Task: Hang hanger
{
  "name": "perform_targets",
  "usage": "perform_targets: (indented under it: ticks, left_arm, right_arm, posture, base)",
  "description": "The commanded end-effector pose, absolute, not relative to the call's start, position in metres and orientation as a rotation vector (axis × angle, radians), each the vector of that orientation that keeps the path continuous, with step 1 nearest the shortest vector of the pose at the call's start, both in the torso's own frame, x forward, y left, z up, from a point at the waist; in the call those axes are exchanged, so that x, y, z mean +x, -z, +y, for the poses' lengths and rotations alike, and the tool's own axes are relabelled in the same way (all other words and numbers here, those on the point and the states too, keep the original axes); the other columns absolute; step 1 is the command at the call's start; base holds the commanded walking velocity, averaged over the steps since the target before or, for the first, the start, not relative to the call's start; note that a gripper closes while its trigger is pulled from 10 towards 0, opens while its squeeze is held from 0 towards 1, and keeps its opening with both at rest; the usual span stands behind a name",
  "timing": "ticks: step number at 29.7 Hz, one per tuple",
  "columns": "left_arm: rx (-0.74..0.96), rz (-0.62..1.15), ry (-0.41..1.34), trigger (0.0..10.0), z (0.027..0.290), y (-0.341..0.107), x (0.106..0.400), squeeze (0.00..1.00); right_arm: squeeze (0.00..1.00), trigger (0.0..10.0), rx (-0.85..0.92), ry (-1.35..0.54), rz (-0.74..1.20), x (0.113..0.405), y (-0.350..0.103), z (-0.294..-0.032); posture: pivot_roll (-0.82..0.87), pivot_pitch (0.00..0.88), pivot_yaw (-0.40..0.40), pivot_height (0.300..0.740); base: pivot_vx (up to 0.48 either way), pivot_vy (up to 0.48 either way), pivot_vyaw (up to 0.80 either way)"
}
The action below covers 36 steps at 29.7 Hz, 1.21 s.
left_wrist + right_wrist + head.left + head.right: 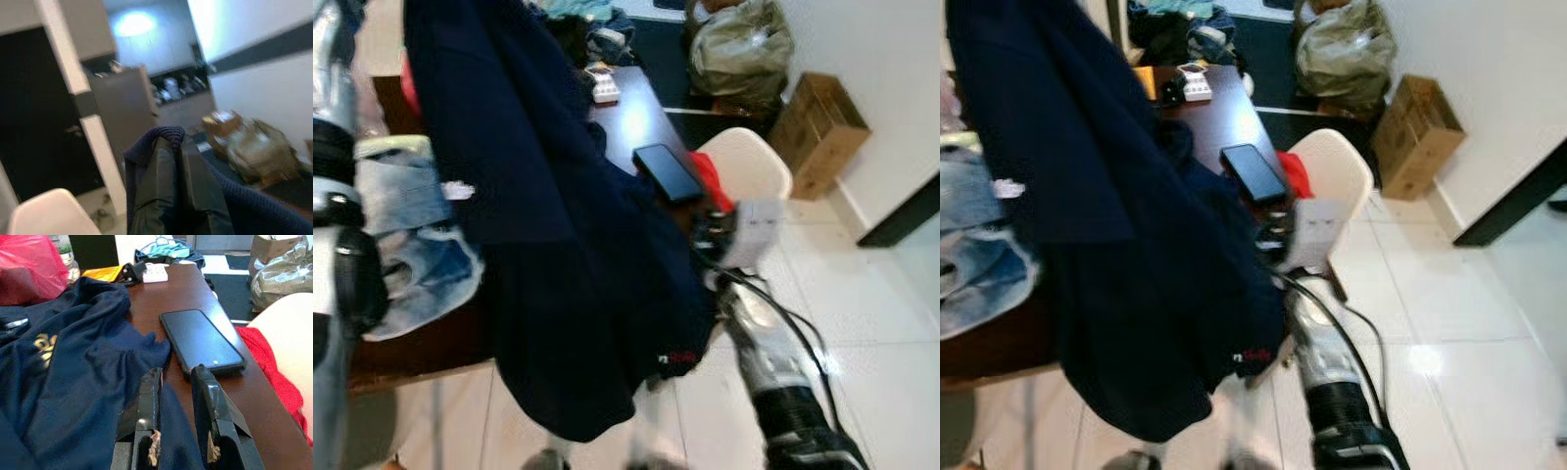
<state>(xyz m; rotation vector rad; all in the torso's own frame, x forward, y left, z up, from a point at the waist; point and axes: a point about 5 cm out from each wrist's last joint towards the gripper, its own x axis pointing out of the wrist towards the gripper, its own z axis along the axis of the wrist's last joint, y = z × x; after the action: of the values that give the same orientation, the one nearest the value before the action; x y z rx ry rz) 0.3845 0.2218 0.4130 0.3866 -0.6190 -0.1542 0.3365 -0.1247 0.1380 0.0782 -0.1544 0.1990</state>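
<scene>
The robot holds a big dark blue shirt [558,245] up high in front of the brown table [195,293]. Its left gripper [168,196] is pressed together, pinching the shirt's collar. The hanger must be inside the shirt, but I cannot see it. The right gripper [178,396] sits low by the shirt's edge, close to a black phone [200,340], with its fingers a little apart and holding nothing. To do this well, I think it should keep the collar pinched tight, lift slowly and stay clear of the phone.
</scene>
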Motion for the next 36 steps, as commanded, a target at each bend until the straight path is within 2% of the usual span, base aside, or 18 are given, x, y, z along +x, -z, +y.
perform_targets:
  ticks: [1,6,10,15,18,24,29,30,33,36]
  left_arm:
    - [0.429,-0.619,0.206,10.0,0.208,-0.41,0.387,0.0]
    - [0.457,-0.542,0.271,10.0,0.191,-0.387,0.398,0.0]
    - [0.48,-0.435,0.524,10.0,0.141,-0.349,0.408,0.0]
    - [0.488,-0.432,0.639,10.0,0.127,-0.341,0.406,0.0]
    - [0.455,-0.367,0.821,10.0,0.113,-0.318,0.402,0.0]
    - [0.445,-0.318,0.94,10.0,0.107,-0.301,0.397,0.0]
    - [0.445,-0.303,0.944,10.0,0.11,-0.295,0.397,0.02]
    - [0.437,-0.288,0.918,10.0,0.114,-0.292,0.399,1.0]
    - [0.444,-0.252,0.835,10.0,0.127,-0.286,0.403,1.0]
    - [0.442,-0.238,0.837,10.0,0.13,-0.285,0.403,1.0]
  right_arm:
    - [0.0,10.0,0.082,-0.166,-0.137,0.336,-0.133,-0.134]
    - [0.0,10.0,0.082,-0.16,-0.135,0.335,-0.132,-0.136]
    - [0.0,10.0,0.083,-0.14,-0.128,0.332,-0.129,-0.141]
    - [0.0,10.0,0.084,-0.133,-0.13,0.332,-0.129,-0.142]
    - [0.0,10.0,0.086,-0.126,-0.13,0.331,-0.13,-0.143]
    - [0.0,10.0,0.085,-0.13,-0.13,0.33,-0.129,-0.142]
    - [0.0,10.0,0.085,-0.13,-0.129,0.33,-0.129,-0.143]
    - [0.0,10.0,0.085,-0.131,-0.129,0.33,-0.129,-0.143]
    - [0.0,10.0,0.089,-0.131,-0.132,0.331,-0.131,-0.142]
    - [0.0,10.0,0.089,-0.132,-0.131,0.331,-0.131,-0.141]
  posture:
    - [0.08,0.023,-0.015,0.74]
    - [0.08,0.027,-0.011,0.74]
    - [0.07,0.03,-0.003,0.74]
    - [0.07,0.031,0.003,0.74]
    - [0.06,0.04,0.001,0.74]
    - [0.06,0.042,0.001,0.74]
    - [0.06,0.042,-0.001,0.74]
    - [0.06,0.042,-0.001,0.74]
    - [0.06,0.043,0.0,0.74]
    - [0.06,0.044,-0.002,0.74]
  base:
    - [0.431,0.0,0.0]
    - [0.428,0.0,0.0]
    - [0.087,0.0,0.0]
    - [0.0,0.0,0.0]
    - [0.0,0.0,0.0]
    - [0.0,0.0,0.0]
    - [0.0,0.0,0.0]
    - [0.0,0.0,0.0]
    - [0.0,0.0,0.0]
    - [0.0,0.0,0.0]
